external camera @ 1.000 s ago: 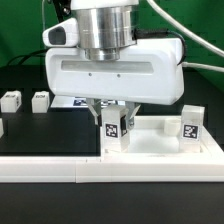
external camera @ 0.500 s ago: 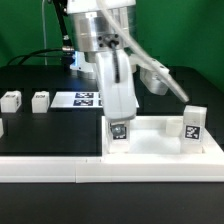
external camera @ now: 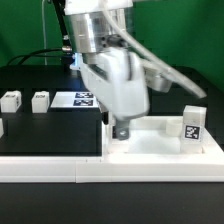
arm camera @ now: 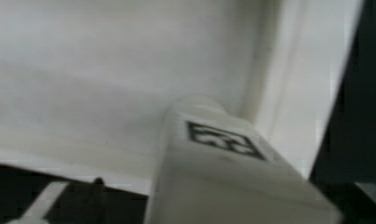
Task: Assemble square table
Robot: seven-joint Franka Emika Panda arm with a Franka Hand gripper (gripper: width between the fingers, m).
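Observation:
The white square table top point(external camera: 155, 148) lies at the front, to the exterior view's right. My gripper point(external camera: 121, 127) is low over its near-left corner, turned on its axis, and open around a white tagged leg point(arm camera: 229, 175) that stands upright in that corner. In the exterior view the hand hides most of this leg. The wrist view shows the leg's tag and the top's flat surface point(arm camera: 114, 80) with its raised rim. A second leg point(external camera: 192, 123) stands upright at the top's right corner.
Two loose white legs point(external camera: 10, 99) point(external camera: 40, 99) lie on the black table at the exterior view's left, and part of a third point(external camera: 2, 127) shows at the edge. The marker board point(external camera: 84, 99) lies behind. The long white border rail point(external camera: 50, 170) runs along the front.
The hand has rotated about its vertical axis over the corner leg, from broadside to edge-on and further. The leg's tag, visible before, is now hidden behind the hand.

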